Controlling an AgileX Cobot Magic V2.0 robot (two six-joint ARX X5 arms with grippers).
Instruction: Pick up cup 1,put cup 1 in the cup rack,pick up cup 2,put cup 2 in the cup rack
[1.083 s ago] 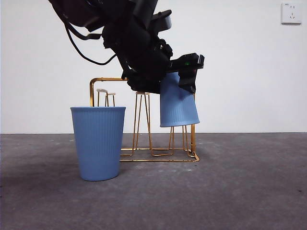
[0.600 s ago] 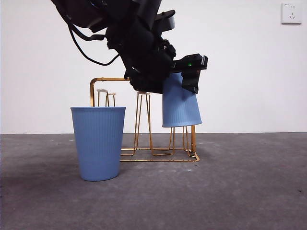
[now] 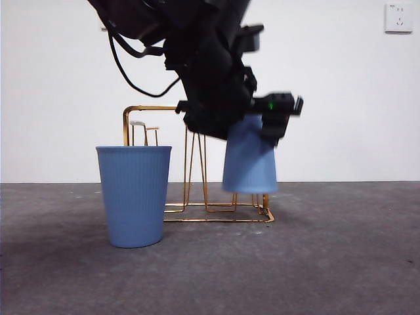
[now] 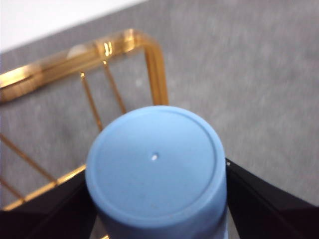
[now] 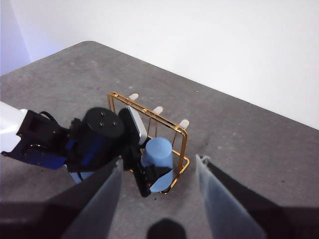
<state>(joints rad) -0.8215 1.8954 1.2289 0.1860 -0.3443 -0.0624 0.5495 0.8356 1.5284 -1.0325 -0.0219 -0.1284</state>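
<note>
An upside-down blue cup [image 3: 249,164] hangs upright over the right end of the gold cup rack [image 3: 147,108], its rim just above the rack's base. My left gripper [image 3: 261,121] is shut on it near its base. In the left wrist view the cup's round bottom [image 4: 155,159] fills the space between the two black jaws, with the rack's corner [image 4: 149,55] behind it. A second blue cup [image 3: 134,195] stands mouth up on the table in front of the rack's left end. My right gripper [image 5: 158,199] stands open high above, looking down on the rack [image 5: 149,112] and the held cup [image 5: 158,152].
The grey table [image 3: 328,262] stretches right of the rack and in front of it. A white wall runs behind, with a socket [image 3: 398,18] at the top right. The left arm [image 5: 94,137] reaches over the rack from the left.
The left gripper has carried the held cup a little to the right and down. The cup has turned from tilted to upright, its rim now near the rack's base.
</note>
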